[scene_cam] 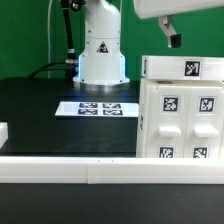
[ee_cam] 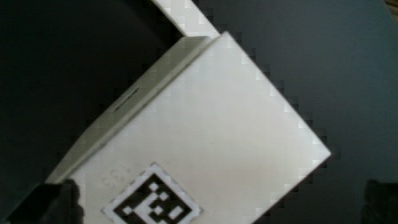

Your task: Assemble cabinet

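- Nearest the exterior camera: white rail [scene_cam: 100,170] along the bench [scene_cam: 40,105] edge.
- End effector [scene_cam: 173,38]: high above cabinet [scene_cam: 180,115]; fingers fully open.
- Cabinet: upright at the exterior view's right, tagged panels facing camera.
- Marker board [scene_cam: 97,108]: flat before robot base [scene_cam: 102,50].
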Robot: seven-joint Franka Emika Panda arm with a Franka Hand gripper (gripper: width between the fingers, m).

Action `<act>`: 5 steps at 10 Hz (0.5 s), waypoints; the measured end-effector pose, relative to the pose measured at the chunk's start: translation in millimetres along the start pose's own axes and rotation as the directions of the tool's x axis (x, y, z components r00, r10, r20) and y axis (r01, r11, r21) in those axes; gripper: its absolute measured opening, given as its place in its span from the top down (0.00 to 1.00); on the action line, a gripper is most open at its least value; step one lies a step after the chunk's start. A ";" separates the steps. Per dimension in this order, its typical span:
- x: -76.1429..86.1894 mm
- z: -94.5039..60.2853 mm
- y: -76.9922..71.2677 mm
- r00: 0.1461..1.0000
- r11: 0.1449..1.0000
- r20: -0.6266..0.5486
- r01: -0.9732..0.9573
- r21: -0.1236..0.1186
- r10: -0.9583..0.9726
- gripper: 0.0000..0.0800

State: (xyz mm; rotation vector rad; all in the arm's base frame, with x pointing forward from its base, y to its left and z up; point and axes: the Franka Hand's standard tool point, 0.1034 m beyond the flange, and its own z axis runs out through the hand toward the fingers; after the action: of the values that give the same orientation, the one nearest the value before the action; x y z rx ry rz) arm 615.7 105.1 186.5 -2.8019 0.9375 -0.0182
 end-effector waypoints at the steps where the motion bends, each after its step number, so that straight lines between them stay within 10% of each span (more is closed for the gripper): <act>1: 0.2 0.0 0.2 0.997 0.997 0.000 0.072 0.000 -0.072 0.00; 5: -1.9 -0.2 0.3 0.919 0.919 0.011 0.394 -0.010 -0.394 0.00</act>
State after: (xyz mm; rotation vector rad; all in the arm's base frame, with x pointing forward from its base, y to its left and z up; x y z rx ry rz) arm 614.0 106.0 186.7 -2.9477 0.3553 -0.0566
